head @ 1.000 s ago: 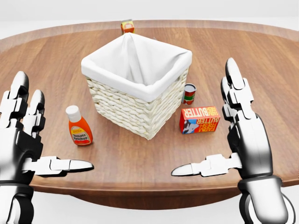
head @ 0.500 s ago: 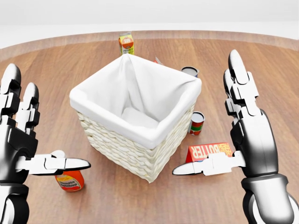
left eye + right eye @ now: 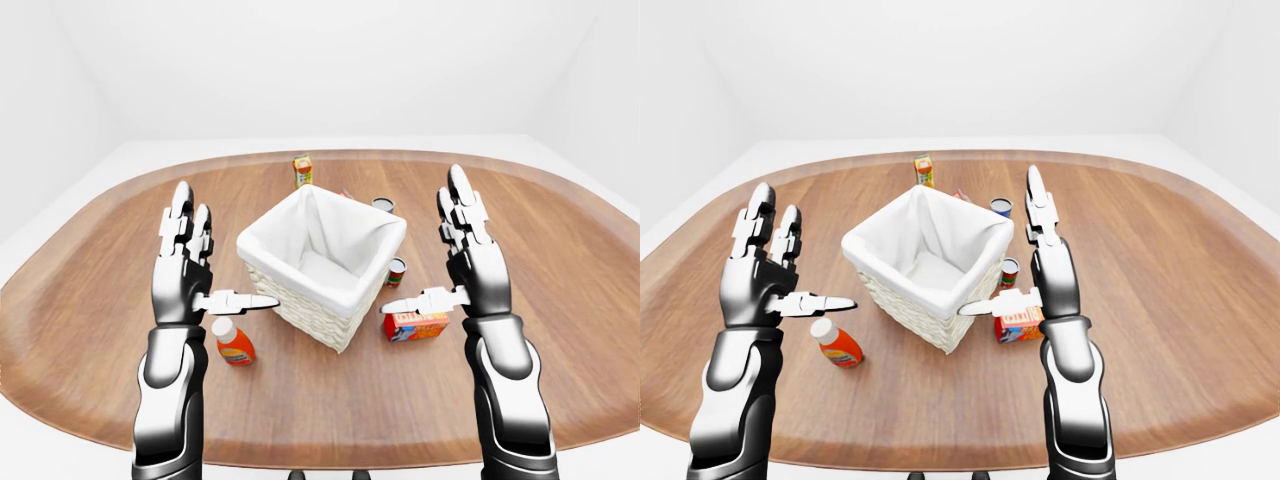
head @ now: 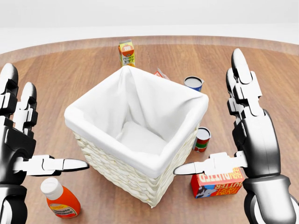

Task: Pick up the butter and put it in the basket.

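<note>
The butter (image 4: 217, 183) is a red box lettered "BUTTER", lying on the wooden table at the lower right of the head view, just right of the basket (image 4: 135, 154). The basket is white wicker with a white cloth liner and nothing in it. My right hand (image 4: 224, 144) is open, fingers up and thumb out, held above the butter and partly covering it. My left hand (image 4: 35, 140) is open at the left, above the ketchup bottle (image 4: 59, 198). Neither hand holds anything.
A small red and green can (image 4: 202, 139) stands between basket and butter. A blue-rimmed can (image 4: 192, 83), a red carton corner (image 4: 162, 73) and an orange juice carton (image 4: 126, 52) stand beyond the basket. The oval table's edge (image 3: 330, 455) runs below my arms.
The camera has moved closer and tilted down: basket, butter and ketchup bottle sit lower and larger in the head view. Both hands stay open and raised.
</note>
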Motion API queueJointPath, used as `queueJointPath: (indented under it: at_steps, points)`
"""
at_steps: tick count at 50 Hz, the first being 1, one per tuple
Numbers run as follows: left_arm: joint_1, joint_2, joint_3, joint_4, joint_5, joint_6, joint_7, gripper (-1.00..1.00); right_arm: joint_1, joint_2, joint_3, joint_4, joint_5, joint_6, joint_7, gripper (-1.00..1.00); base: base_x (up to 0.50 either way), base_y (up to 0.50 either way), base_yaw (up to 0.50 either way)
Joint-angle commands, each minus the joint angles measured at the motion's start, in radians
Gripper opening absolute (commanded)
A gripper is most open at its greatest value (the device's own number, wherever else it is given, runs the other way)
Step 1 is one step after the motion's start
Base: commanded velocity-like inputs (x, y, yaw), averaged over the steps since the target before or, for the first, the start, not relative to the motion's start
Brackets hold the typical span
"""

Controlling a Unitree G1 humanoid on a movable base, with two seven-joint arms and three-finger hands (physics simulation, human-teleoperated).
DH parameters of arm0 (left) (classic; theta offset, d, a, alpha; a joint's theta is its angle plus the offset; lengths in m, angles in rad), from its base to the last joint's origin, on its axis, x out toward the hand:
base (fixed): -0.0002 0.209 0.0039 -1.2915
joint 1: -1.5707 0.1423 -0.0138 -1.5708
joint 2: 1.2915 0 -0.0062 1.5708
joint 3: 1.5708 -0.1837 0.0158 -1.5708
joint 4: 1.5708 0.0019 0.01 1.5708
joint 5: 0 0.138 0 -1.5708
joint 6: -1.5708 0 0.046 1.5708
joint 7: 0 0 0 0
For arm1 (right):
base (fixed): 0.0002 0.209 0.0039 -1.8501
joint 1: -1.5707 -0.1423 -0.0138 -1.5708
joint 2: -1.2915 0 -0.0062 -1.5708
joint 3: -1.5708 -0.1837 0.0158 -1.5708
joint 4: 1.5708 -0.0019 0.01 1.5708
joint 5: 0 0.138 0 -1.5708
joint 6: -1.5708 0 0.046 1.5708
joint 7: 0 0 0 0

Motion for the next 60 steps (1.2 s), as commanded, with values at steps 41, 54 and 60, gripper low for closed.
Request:
queueJointPath:
  at_steps: [41,54,60]
  points:
    - [-0.003,0.016,0.037,0.061,-0.041,0.0,-0.01,1.0,0.071,-0.138,-0.115,-0.144,-0.568,0.0,0.512,1.0,0.03,0.0,0.0]
    - [-0.011,0.02,0.037,0.098,-0.041,0.0,-0.009,1.0,0.035,-0.123,-0.106,-0.006,-0.863,0.0,0.554,1.0,0.0,0.0,0.0]
    - [-0.011,0.022,0.038,0.104,-0.042,0.0,-0.009,1.0,0.029,-0.11,-0.097,0.074,-0.938,0.0,0.554,1.0,0.0,0.0,0.0]
